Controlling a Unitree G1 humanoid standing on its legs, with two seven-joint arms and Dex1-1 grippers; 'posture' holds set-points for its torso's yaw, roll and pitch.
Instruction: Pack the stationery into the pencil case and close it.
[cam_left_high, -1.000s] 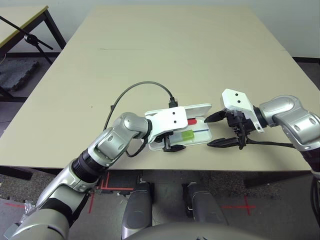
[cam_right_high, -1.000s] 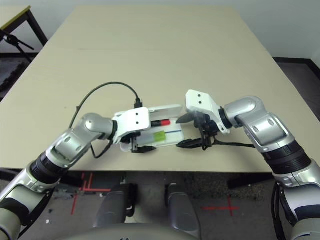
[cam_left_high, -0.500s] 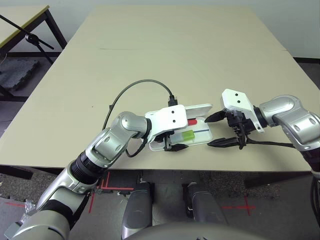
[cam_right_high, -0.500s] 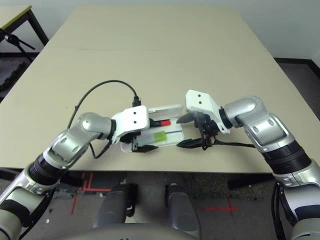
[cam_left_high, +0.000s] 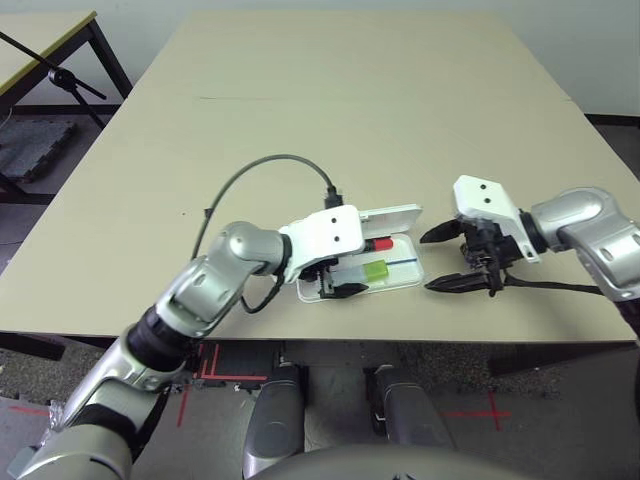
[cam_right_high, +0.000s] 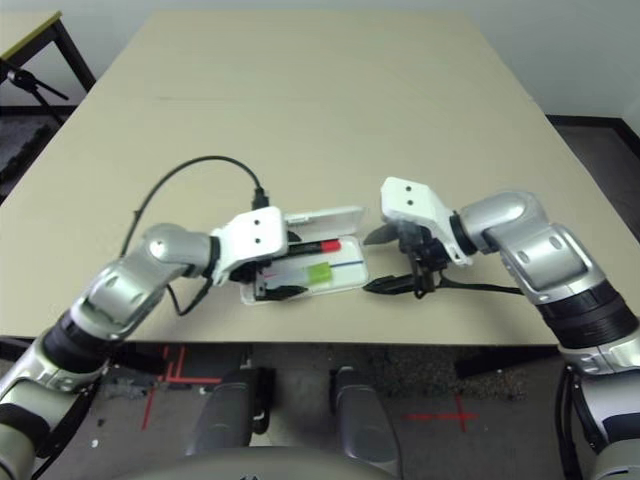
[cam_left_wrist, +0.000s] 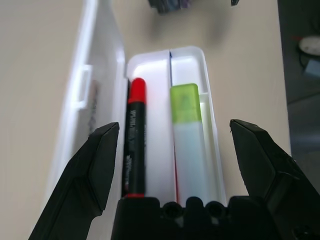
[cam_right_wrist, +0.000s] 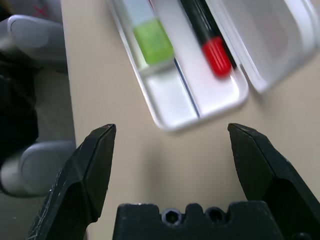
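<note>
The pencil case (cam_left_high: 385, 270), a flat white hard-plastic box with rounded corners, lies open near the front edge of the worktop (cam_left_high: 350, 110), its lid (cam_left_high: 392, 215) raised along the far side. In its tray a red marker (cam_left_wrist: 135, 142) and a white highlighter (cam_left_wrist: 187, 145) with a light-green cap lie side by side along the case's long axis, which runs across the worktop. The left wrist view shows both pointing the same way. The left tool (cam_left_high: 335, 288) hovers wide open over the case's left end. The right tool (cam_left_high: 445, 260) stands wide open just beside its right end, holding nothing.
</note>
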